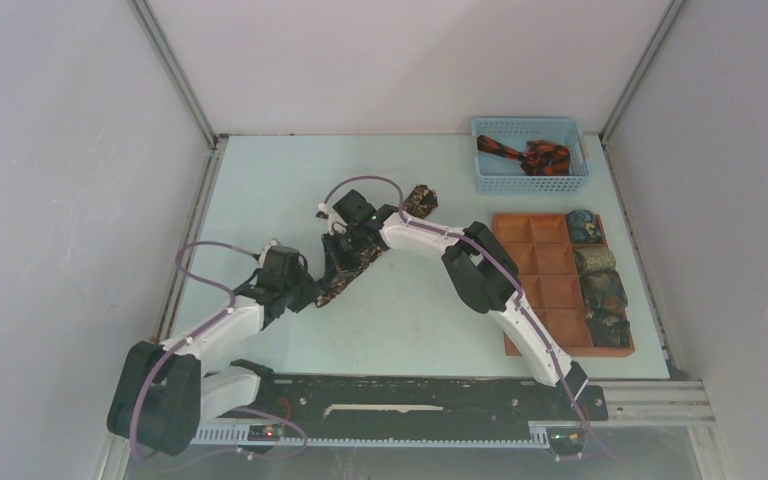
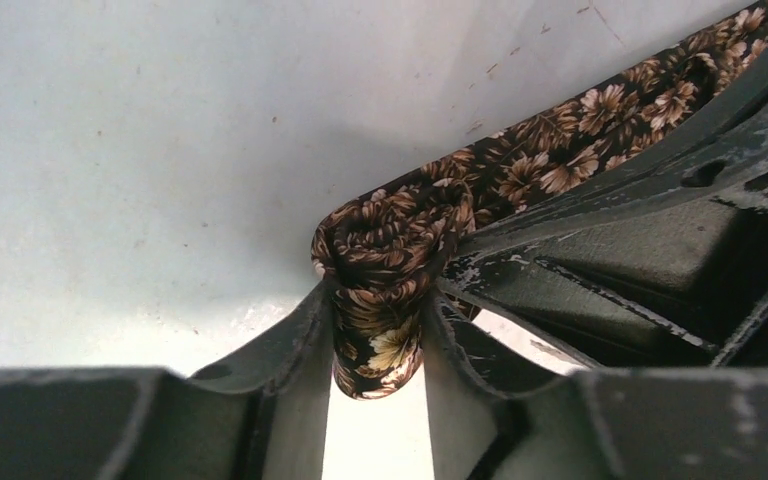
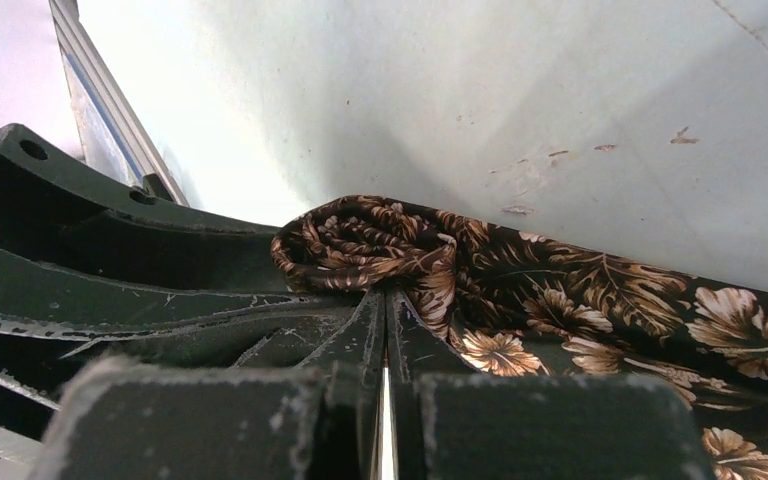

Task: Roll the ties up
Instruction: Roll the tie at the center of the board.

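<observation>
In the frame centre the left tool [image 2: 380, 298] pinches the rolled end of the dark brown floral fabric necktie [image 2: 560, 155], while the closed right tool [image 3: 385, 305] touches that roll.

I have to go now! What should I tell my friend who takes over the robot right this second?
Grippers: the left gripper is closing on the rolled end of the brown tie. The right gripper is shut, with its tips at the same roll; whether it pinches cloth cannot be told.
Done: four rolled ties sit in the right column of the tray.
Left: the rest of the brown tie lies unrolled on the table. A black and red tie waits in the blue basket.
</observation>
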`<state>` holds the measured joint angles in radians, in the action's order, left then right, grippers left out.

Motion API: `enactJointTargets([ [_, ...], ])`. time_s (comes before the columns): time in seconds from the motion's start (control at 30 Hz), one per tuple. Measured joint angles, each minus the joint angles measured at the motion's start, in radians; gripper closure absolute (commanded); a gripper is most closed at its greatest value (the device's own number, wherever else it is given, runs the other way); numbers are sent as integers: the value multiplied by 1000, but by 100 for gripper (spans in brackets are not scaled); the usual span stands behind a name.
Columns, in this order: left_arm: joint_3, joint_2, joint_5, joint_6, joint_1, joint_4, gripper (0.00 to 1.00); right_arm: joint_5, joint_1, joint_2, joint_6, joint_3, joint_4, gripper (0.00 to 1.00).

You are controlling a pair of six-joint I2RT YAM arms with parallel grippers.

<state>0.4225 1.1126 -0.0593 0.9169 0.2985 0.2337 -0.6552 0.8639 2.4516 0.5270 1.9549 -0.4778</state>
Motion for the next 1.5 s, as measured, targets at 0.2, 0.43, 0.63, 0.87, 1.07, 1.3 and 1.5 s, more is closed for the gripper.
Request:
enactJointTargets([
  [0.2,0,4,11,10,0,-24,95,0,1,0,0,0,5,100],
  [0.43,13,11,10,19,0,-7,100,-6,2,-2,-2,3,3,77],
  [0.63,34,9,3,26,0,40,100,3,8,-14,-12,4,-8,74],
  [0.87,52,-10,-8,26,0,114,100,8,18,-16,-13,4,-14,74],
  [1.07,59,-14,-14,25,0,138,100,8,23,-16,-13,4,-14,68],
  [1.3,63,-23,-26,25,0,167,100,25,23,-18,-17,4,-23,72],
  [1.5,69,-31,-39,24,0,192,100,32,26,-18,-24,4,-30,91],
])
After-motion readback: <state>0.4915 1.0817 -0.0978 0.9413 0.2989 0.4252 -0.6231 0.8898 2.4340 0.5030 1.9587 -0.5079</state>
